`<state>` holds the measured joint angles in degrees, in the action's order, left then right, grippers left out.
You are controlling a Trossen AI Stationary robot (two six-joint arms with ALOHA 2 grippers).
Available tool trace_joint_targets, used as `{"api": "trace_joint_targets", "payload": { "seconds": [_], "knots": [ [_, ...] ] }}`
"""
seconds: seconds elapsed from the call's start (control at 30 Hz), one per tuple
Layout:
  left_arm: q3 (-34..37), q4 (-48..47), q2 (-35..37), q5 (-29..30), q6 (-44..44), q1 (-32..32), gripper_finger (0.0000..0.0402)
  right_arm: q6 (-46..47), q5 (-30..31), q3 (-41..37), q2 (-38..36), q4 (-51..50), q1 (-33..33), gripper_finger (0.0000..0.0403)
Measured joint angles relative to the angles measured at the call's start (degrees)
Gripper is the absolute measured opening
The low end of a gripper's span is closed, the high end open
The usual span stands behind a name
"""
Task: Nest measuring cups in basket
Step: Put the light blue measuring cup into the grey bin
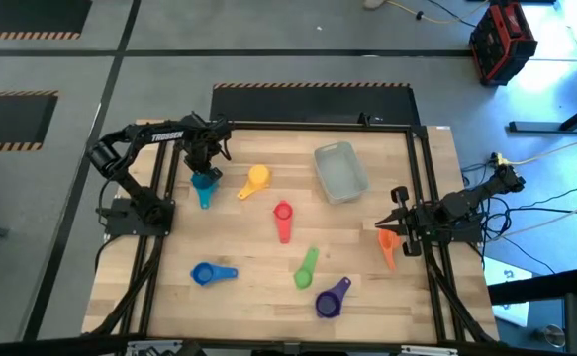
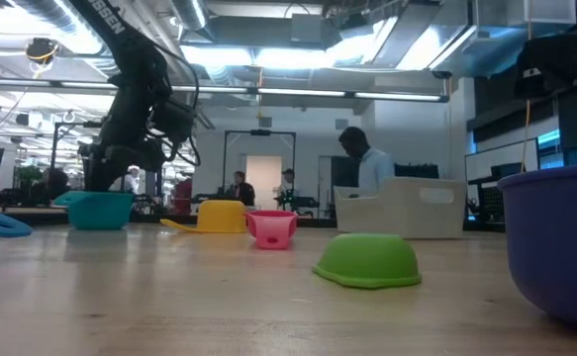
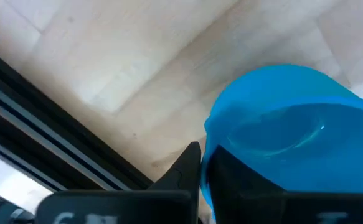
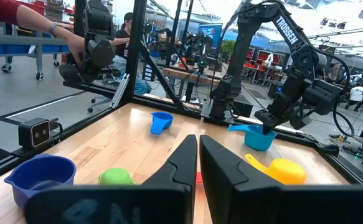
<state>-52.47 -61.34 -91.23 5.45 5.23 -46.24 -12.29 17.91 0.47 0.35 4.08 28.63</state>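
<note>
A teal measuring cup (image 1: 204,186) stands upright on the table at the far left, and my left gripper (image 1: 206,170) is shut on its rim from above. The yellow cup (image 1: 255,179), red cup (image 1: 283,218), blue cup (image 1: 212,274), green cup (image 1: 306,269) and purple cup (image 1: 333,297) lie loose on the wood. The green cup (image 2: 367,259) rests bowl down. The clear basket (image 1: 339,171) stands at the far right of centre. My right gripper (image 1: 397,232) waits shut at the right edge, pointing level, with the orange cup (image 1: 387,245) on the table beside it. My left gripper has the teal cup's bowl wall (image 3: 205,168) between its fingers. One finger (image 3: 190,163) is outside the bowl and the other is inside it. The fingers point down from above. The cup (image 2: 100,210) stays upright with its bottom on the table.
A black frame rail (image 3: 56,155) runs along the table's left edge close to the teal cup. People stand and sit in the room beyond the table. Bare wood lies between the teal cup and the basket, apart from the yellow cup.
</note>
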Motion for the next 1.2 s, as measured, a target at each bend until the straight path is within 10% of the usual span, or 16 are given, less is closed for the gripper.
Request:
{"api": "trace_joint_targets", "payload": {
  "seconds": [0.5,1.2],
  "knots": [
    [-12.4,-12.8,3.5,-5.1,1.2,5.0,0.0004,0.0,0.0,0.0,0.0,1.9,0.0,0.0025],
    [-35.3,-8.0,1.7,-8.3,9.7,20.1,0.0003,0.0,0.1,0.0,0.0,3.5,0.0,0.0025]
  ]
}}
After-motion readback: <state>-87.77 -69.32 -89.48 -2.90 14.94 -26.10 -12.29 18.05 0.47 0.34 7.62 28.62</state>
